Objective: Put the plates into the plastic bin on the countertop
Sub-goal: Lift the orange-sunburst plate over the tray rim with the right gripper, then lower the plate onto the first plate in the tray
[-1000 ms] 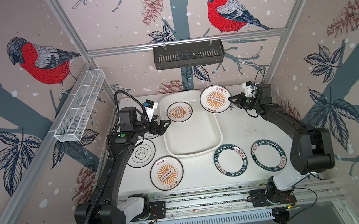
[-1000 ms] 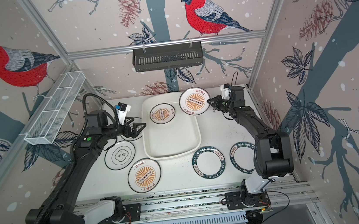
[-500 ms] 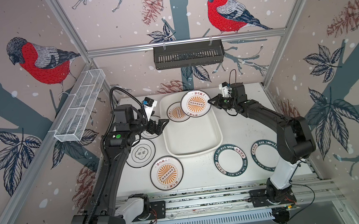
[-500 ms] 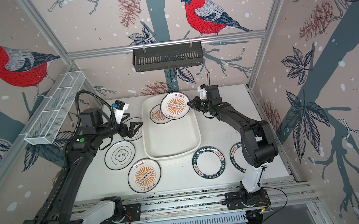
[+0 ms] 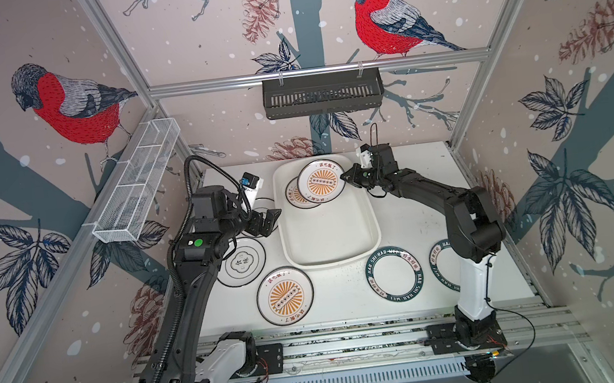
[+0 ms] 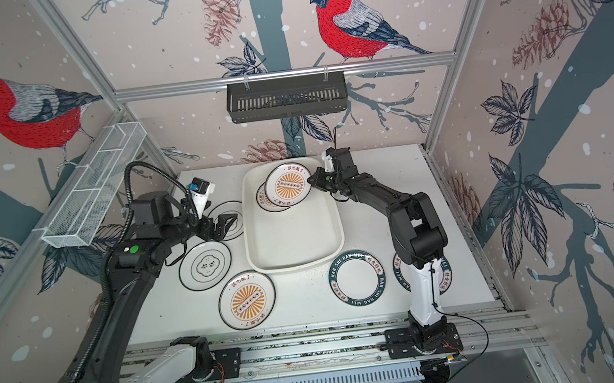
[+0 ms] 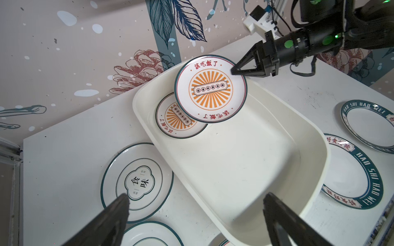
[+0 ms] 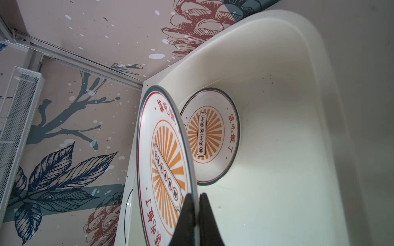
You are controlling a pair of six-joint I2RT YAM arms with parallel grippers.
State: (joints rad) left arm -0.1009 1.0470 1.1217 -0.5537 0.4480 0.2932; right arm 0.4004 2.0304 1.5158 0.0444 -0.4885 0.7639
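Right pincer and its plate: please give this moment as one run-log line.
right pincer: shut on sunburst plate, over plastic bin | left pincer: open, empty | second sunburst plate: lying in bin

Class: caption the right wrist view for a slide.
Right claw grips a sunburst plate by its rim over the bin holding another plate.

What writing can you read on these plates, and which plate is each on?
"該吃飯了": red, on the lifted sunburst plate and the sunburst plate lying in the plastic bin.
"食味": centre of the thin-rimmed plate.
"HAO SHI HAO WEI": rim of the green-rimmed plate.
"好食好味": same rim.
Sunburst banner characters: too small to read.
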